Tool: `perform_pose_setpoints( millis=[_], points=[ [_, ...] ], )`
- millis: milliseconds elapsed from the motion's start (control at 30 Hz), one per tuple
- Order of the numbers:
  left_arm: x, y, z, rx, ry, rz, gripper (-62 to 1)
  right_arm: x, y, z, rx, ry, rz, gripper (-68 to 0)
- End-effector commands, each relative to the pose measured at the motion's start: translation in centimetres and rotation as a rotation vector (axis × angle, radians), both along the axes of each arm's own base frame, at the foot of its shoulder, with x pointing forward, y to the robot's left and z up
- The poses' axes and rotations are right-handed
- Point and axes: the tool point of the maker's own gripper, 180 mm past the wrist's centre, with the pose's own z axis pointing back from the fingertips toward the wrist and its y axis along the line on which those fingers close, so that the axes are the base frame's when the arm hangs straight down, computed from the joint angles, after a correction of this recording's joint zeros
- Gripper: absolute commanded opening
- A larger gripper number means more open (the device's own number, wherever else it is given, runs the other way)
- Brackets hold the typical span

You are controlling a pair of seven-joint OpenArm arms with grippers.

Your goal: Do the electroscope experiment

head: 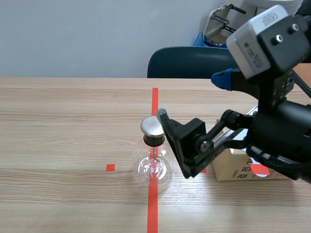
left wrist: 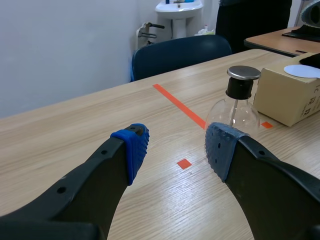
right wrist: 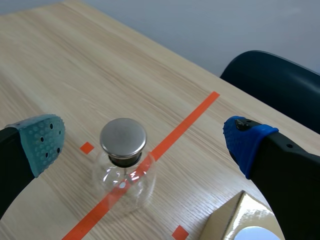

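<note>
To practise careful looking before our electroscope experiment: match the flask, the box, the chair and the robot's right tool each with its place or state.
Things:
1 glass flask
2 cardboard box
3 blue chair
4 right tool

Places or states:
a open
b standing on the orange line
c beyond the far edge of the table
d beside the flask, under the right arm

Pairs: 1-b, 2-d, 3-c, 4-a
</note>
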Motion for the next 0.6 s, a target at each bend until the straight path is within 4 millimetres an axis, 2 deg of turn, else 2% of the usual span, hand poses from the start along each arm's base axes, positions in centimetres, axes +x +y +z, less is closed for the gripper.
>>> perform_pose_setpoints(
  millis=[0,267,567],
  points=[
    [-0.3,-0.1,0.1,-0.014,-0.002,0.009,-32.0,-0.1,0.0,0.1,0.012,-0.001,0.011,0.4],
    [-0.6,0.0,0.0,-0.032,0.002,0.045,-32.0,-1.1,1.0,0.4,0.036,-0.001,0.103,0.4],
    [-0.8,0.1,-0.1,-0.025,0.005,0.052,-32.6,-0.9,0.5,-0.4,-0.008,0.030,0.087,0.4]
  ],
)
